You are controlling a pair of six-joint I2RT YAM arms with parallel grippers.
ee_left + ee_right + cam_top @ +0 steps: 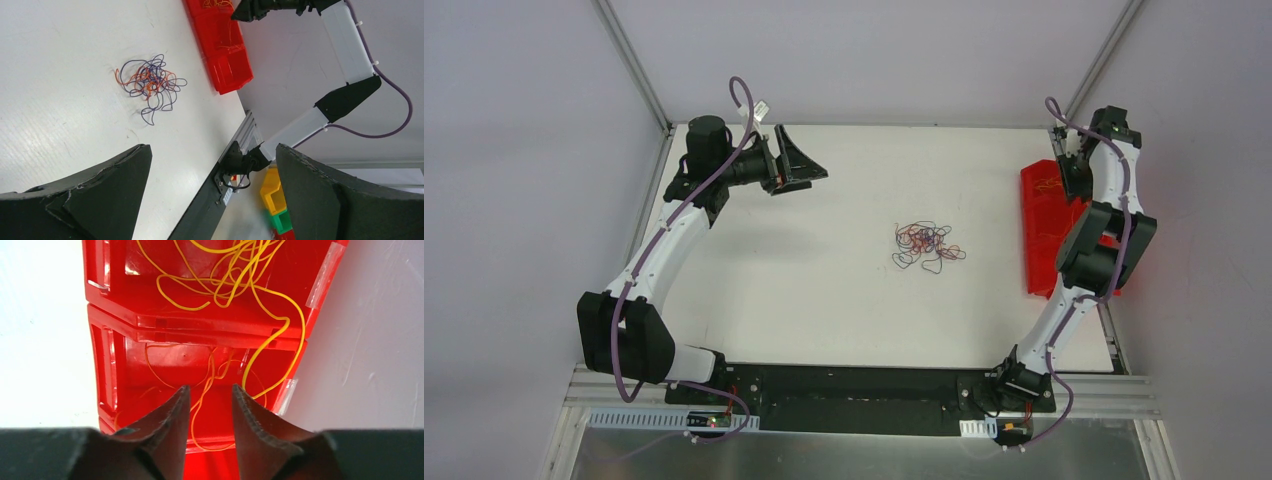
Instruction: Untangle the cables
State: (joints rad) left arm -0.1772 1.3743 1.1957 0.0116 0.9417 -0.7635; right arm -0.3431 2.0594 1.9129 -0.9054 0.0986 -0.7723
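- Cables point(927, 245): the main clump is lying mid-table, a little toward the right side, on the bare white table point(824, 310), well apart from both pincers.
- Look: very thin wires in blue-purple, orange and red are looping over each other in a tight knot. The clump is roughly round with no clear long axis, and a few loose blue-purple loops are trailing out toward the near edge.
- A yellow cable point(280, 320) is lying apart from the clump, in the red bin point(115, 325) at the table's right edge. It is draping across two compartments and over the divider between them.
- Right pincer point(210, 387): it is hanging right over the bin with a clear gap showing between the jaws. One yellow strand is running down through that gap, but the jaws are not pinching it, so it reads as released.
- Left pincer point(212, 147): its jaws are standing wide apart and gripping nothing, at the far left of the table.
- Key relation: the clump is sitting ahead of the left pincer, toward the table centre and somewhat nearer the front edge.
- My read: the left arm is slightly nearer and free, so it is looking like the better candidate. Those trailing loops are offering the easiest pick point.
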